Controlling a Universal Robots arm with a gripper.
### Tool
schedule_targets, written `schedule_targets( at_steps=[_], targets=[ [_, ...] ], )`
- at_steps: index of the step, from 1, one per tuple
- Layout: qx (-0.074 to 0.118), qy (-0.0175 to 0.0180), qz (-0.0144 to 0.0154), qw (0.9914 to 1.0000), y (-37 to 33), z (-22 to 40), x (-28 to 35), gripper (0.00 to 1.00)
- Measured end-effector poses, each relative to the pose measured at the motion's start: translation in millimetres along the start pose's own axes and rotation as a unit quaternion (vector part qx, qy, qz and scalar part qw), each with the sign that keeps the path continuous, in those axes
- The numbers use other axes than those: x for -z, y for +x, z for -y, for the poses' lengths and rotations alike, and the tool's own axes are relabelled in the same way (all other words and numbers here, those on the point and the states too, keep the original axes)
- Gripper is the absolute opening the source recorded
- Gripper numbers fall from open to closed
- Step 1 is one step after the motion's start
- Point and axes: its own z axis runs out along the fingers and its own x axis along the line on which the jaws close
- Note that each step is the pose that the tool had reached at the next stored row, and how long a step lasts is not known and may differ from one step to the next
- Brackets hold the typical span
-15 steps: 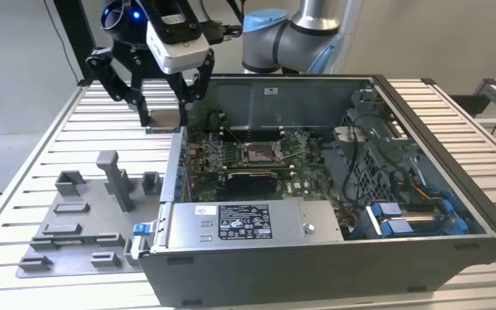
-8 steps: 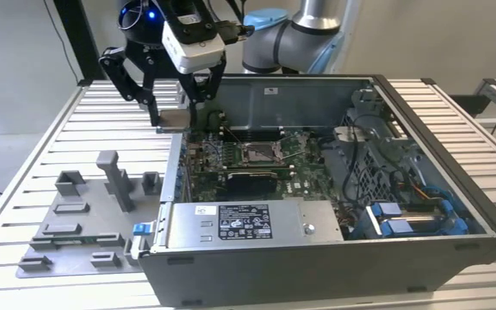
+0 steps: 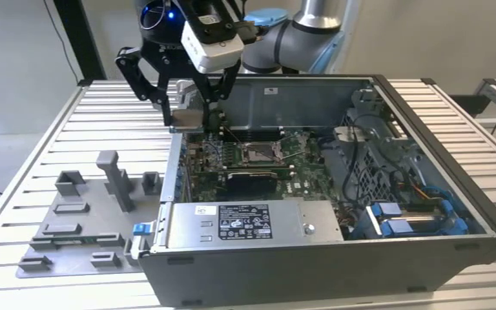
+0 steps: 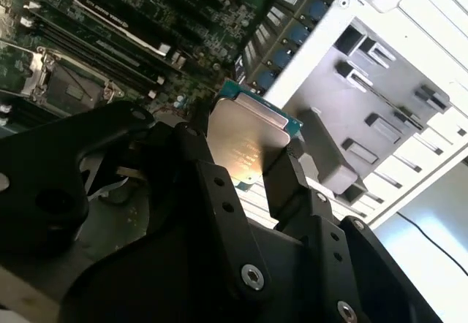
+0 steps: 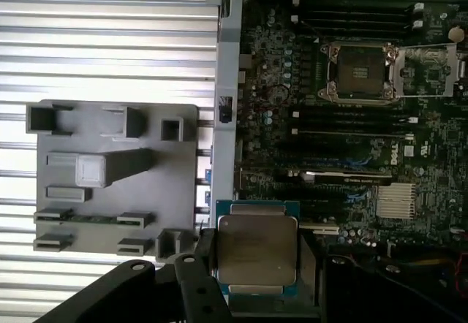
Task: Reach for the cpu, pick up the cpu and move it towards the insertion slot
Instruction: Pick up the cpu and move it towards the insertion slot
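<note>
- Exterior view: I see my gripper [image 3: 188,116] clamped on the cpu [image 3: 186,119], a small silvery square hanging over the computer case [image 3: 420,258] wall at the exterior view's left; its rim is hard to make out. The insertion slot [image 3: 259,152] lies apart, inside; the grey fixture [image 3: 84,219] sits on the table [image 3: 24,161]
- Second wrist view: black fingers [image 4: 281,180] hide the cpu's [image 4: 245,144] lower edges
- First wrist view: the cpu [image 5: 257,248], green-edged, is well apart from the open slot [image 5: 362,71]
</note>
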Motion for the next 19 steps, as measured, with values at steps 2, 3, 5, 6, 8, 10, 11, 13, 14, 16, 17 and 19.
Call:
schedule_targets(
  at_steps=[2, 3, 5, 6, 8, 10, 11, 13, 14, 16, 17, 19],
  targets=[
    [0.000, 0.0000, 0.0000, 1.00000, -4.3, 0.1, 0.0, 0.00],
    [0.000, 0.0000, 0.0000, 1.00000, -6.5, 0.1, 0.0, 0.00],
    [0.000, 0.0000, 0.0000, 1.00000, -11.3, 0.2, 0.2, 0.00],
    [0.000, 0.0000, 0.0000, 1.00000, -13.9, 0.2, 0.2, 0.00],
    [0.000, 0.0000, 0.0000, 1.00000, -19.0, 0.3, 0.2, 0.00],
    [0.000, 0.0000, 0.0000, 1.00000, -23.7, 0.4, 0.3, 0.00],
    [0.000, 0.0000, 0.0000, 1.00000, -26.0, 0.4, 0.3, 0.00],
    [0.000, 0.0000, 0.0000, 1.00000, -30.1, 0.5, 0.4, 0.00],
    [0.000, 0.0000, 0.0000, 1.00000, -32.0, 0.5, 0.4, 0.00],
    [0.000, 0.0000, 0.0000, 1.00000, -36.5, 0.6, 0.5, 0.00],
    [0.000, 0.0000, 0.0000, 1.00000, -38.8, 0.6, 0.5, 0.00],
    [0.000, 0.0000, 0.0000, 1.00000, -43.5, 0.7, 0.5, 0.00]
  ],
)
